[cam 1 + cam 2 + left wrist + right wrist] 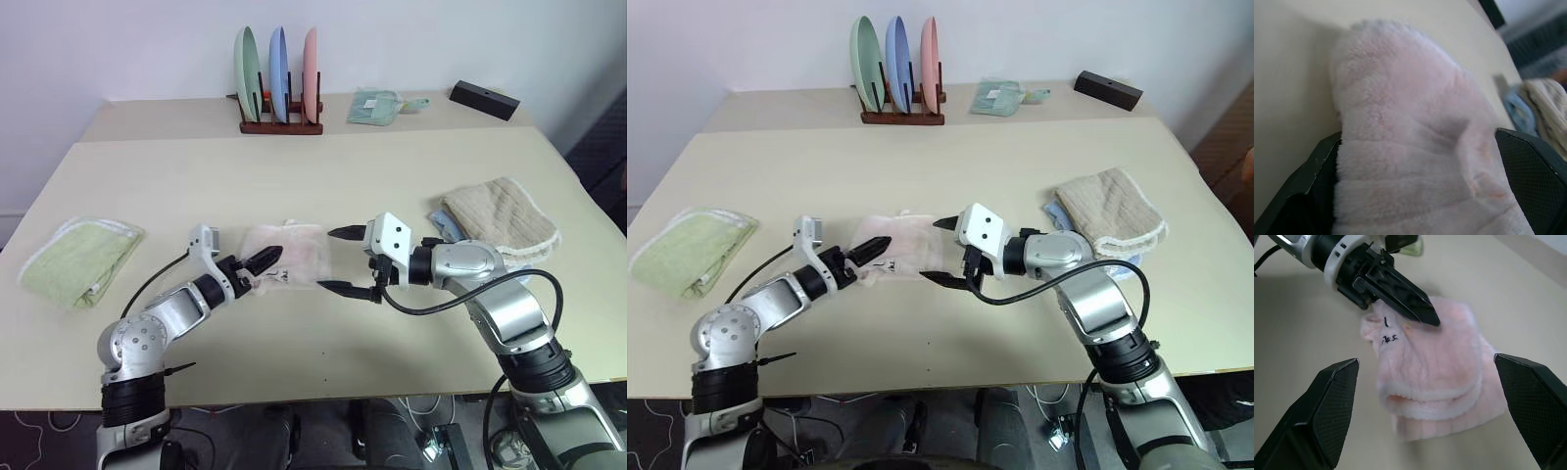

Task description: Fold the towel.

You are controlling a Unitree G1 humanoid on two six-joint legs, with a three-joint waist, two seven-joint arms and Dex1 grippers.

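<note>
The towel [290, 253], pale pink and folded into a small thick pad, lies at the middle of the table [294, 176]. A dark printed mark [1388, 338] shows at its corner nearest my left arm. My left gripper [261, 268] is open at the towel's left edge, its fingers [1400, 291] reaching over that marked corner. In the left wrist view the fingers stand wide on either side of the pink pile [1410, 147]. My right gripper [343, 260] hovers open just off the towel's right edge, pointing left at it, with nothing between its fingers.
A folded light green towel [78, 259] lies at the table's left. A beige waffle towel [500, 220] rests on a blue cloth [446, 223] at the right. At the back stand a plate rack [281, 73], a mint cloth [377, 105] and a black box [484, 100].
</note>
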